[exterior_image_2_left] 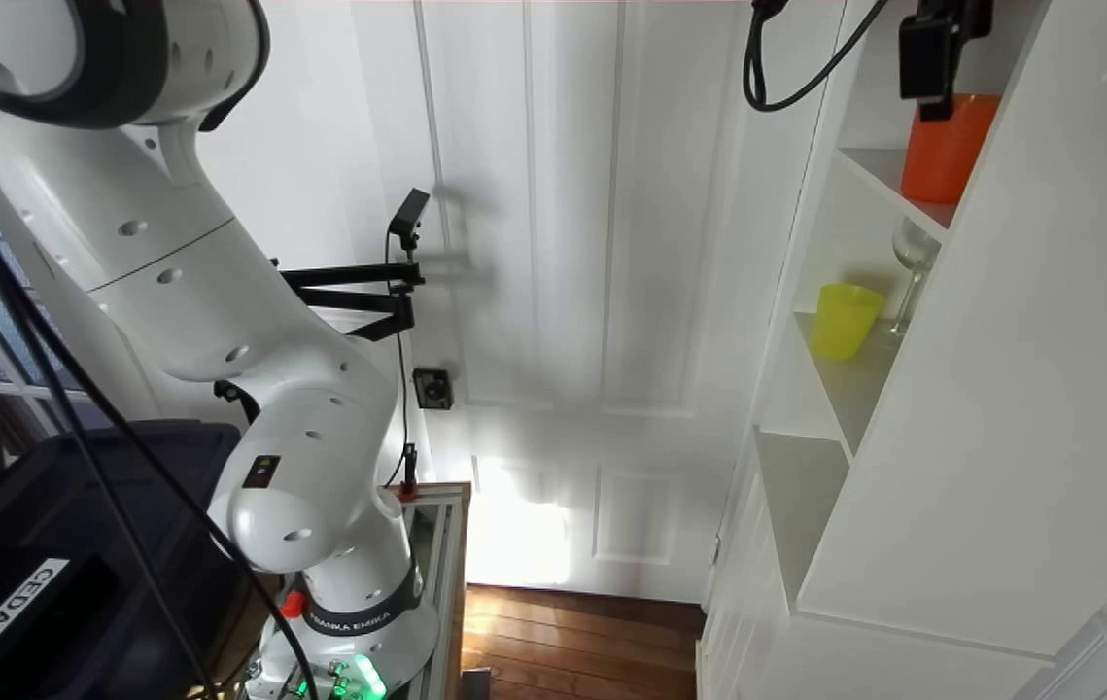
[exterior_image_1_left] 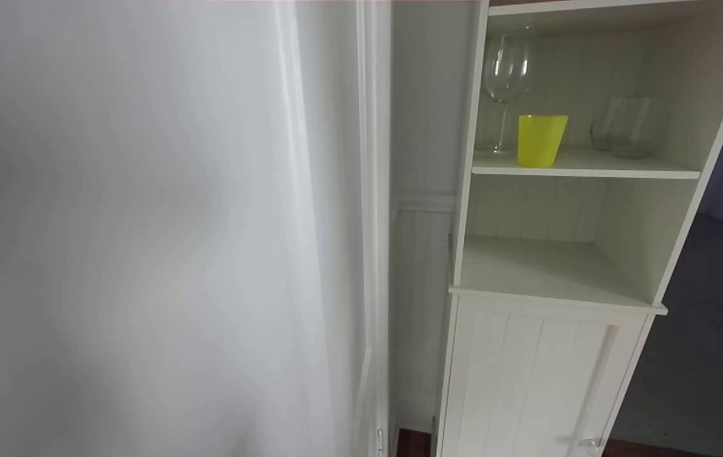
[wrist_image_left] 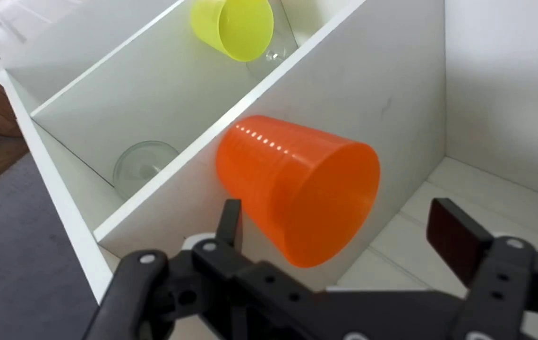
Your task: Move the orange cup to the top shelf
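The orange cup (exterior_image_2_left: 951,151) stands upright on the top shelf (exterior_image_2_left: 876,167) of the white cabinet. In the wrist view the orange cup (wrist_image_left: 297,189) has its base on the shelf board (wrist_image_left: 391,99), near the front edge, with its mouth facing the camera. My gripper (wrist_image_left: 337,208) is open, its fingers wide apart. One fingertip lies beside the cup's side, whether touching I cannot tell; the other is well apart from it. In an exterior view part of the black gripper (exterior_image_2_left: 934,68) shows just above the cup. The cup's lower far side is hidden.
A yellow-green cup (exterior_image_1_left: 540,141) and a wine glass (exterior_image_1_left: 506,76) stand on the shelf below, with clear glasses (exterior_image_1_left: 634,130) at its other end. The cabinet's side panel (exterior_image_2_left: 1020,389) and back wall (wrist_image_left: 500,189) enclose the shelves. A black cable (exterior_image_2_left: 757,78) hangs near the gripper.
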Action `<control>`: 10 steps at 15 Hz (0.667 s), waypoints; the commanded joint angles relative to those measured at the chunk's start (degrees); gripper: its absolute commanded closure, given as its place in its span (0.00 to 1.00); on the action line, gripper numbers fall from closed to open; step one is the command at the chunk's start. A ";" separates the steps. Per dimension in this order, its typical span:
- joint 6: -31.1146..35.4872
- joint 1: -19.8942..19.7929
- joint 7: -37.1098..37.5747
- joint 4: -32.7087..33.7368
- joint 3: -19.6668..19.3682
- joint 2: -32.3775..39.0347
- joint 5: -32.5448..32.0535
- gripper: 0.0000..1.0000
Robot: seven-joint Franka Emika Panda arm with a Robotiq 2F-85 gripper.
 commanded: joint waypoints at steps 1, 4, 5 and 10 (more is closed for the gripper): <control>-3.76 0.64 -5.83 -0.68 -0.54 -3.84 -1.28 0.00; -9.15 -0.18 -10.75 0.10 0.19 -6.80 -5.28 0.00; -10.91 -0.32 -12.75 0.29 0.38 -7.94 -6.84 0.00; -18.24 -0.16 -21.69 0.30 0.47 -12.58 -9.98 0.00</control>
